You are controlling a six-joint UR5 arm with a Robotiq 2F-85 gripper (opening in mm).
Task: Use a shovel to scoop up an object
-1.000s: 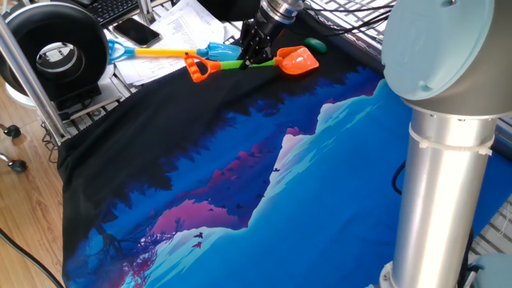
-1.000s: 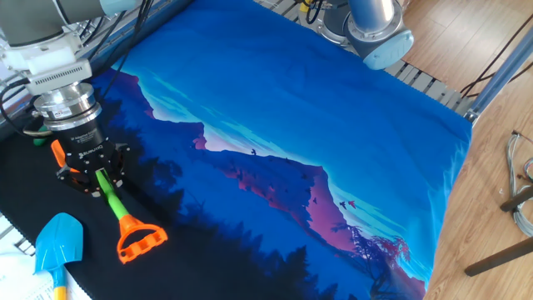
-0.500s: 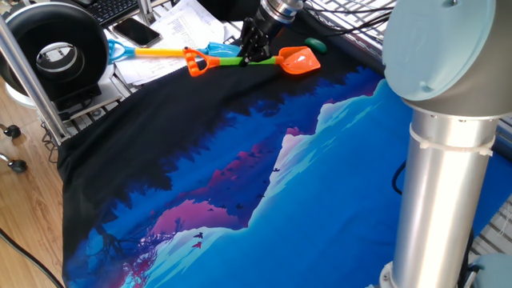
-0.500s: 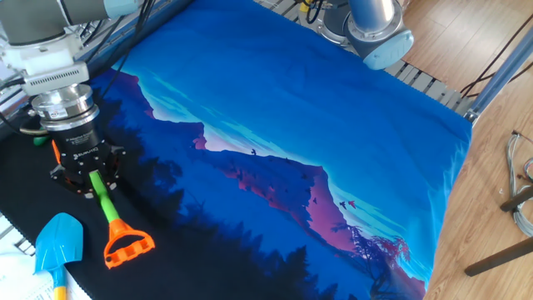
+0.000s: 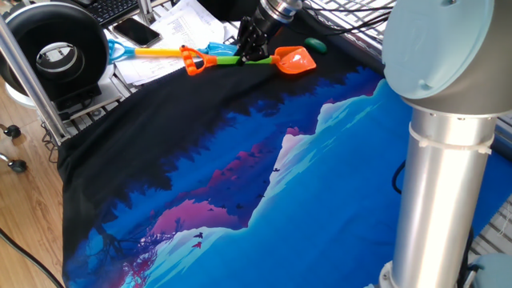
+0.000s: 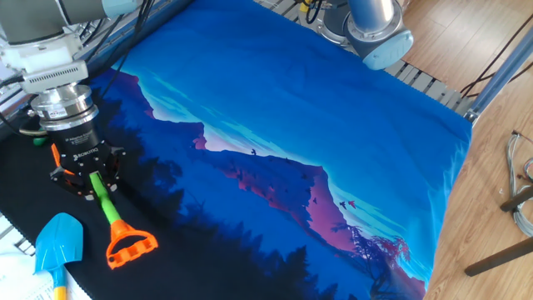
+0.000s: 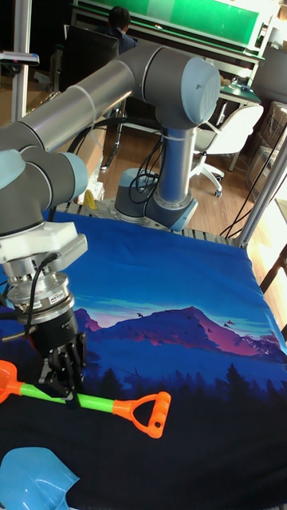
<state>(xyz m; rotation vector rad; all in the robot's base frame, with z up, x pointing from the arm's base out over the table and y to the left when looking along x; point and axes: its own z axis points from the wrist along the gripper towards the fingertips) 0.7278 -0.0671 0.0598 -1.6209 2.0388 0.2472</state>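
Observation:
The shovel [image 5: 294, 58] has an orange blade, a lime-green shaft and an orange D-handle. It is held above the black far corner of the cloth. My gripper [image 5: 250, 54] is shut on the green shaft near its middle. In the other fixed view the gripper [image 6: 87, 179] points down, with the shovel's handle [image 6: 131, 248] sticking out toward the table edge. The tall fixed view shows the gripper [image 7: 68, 390] clamped on the shovel's shaft [image 7: 96, 402]. The object [image 5: 314, 44], a small dark green oval, lies just beyond the blade tip. It peeks out behind the wrist as the object [image 6: 37, 139].
A blue shovel with a yellow shaft [image 5: 164, 53] lies beside the orange handle, its blade [image 6: 57, 242] at the cloth edge. Papers, a phone [image 5: 136, 32] and a black round device [image 5: 56, 50] sit past the corner. The arm's grey column [image 5: 448, 160] stands at the right.
The gripper has barely moved. The orange handle has swung closer to the blue shovel. The green object has not moved.

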